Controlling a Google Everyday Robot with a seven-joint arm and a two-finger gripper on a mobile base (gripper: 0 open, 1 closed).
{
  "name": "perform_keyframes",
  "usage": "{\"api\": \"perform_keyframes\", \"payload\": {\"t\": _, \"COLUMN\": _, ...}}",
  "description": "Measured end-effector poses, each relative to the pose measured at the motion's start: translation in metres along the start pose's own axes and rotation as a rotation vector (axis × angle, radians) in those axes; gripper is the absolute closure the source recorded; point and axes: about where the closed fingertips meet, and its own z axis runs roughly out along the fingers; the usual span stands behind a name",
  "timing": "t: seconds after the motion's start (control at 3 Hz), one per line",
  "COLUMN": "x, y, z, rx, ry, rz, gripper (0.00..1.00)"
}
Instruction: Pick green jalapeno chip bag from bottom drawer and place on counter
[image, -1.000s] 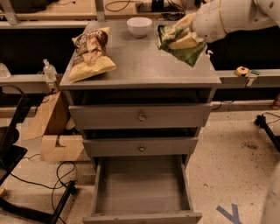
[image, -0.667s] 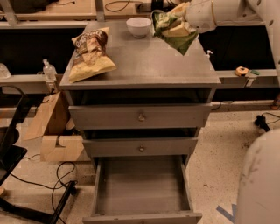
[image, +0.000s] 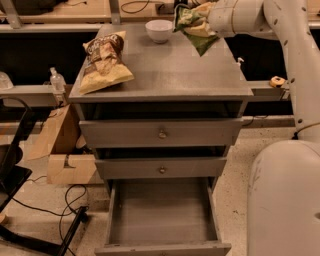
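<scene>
The green jalapeno chip bag (image: 196, 29) hangs from my gripper (image: 199, 16), which is shut on its upper part. The bag is held above the back right part of the counter (image: 170, 70), just right of the white bowl. Its lower tip points down toward the counter surface. The bottom drawer (image: 162, 217) is pulled open below and looks empty. My white arm reaches in from the right.
A brown-and-yellow chip bag (image: 104, 61) lies on the counter's left side. A white bowl (image: 159, 30) stands at the counter's back. Two shallower drawers with knobs (image: 162, 134) are partly open. A cardboard box (image: 65, 150) and cables lie on the floor at left.
My gripper has carried the green bag leftward and toward the back of the counter, closer to the white bowl.
</scene>
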Motion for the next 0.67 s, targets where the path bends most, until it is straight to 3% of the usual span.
{"api": "perform_keyframes", "payload": {"t": 0.67, "x": 0.0001, "y": 0.0026, "z": 0.0068, "rx": -0.006, "ry": -0.006, "rz": 0.003, "gripper": 0.58}}
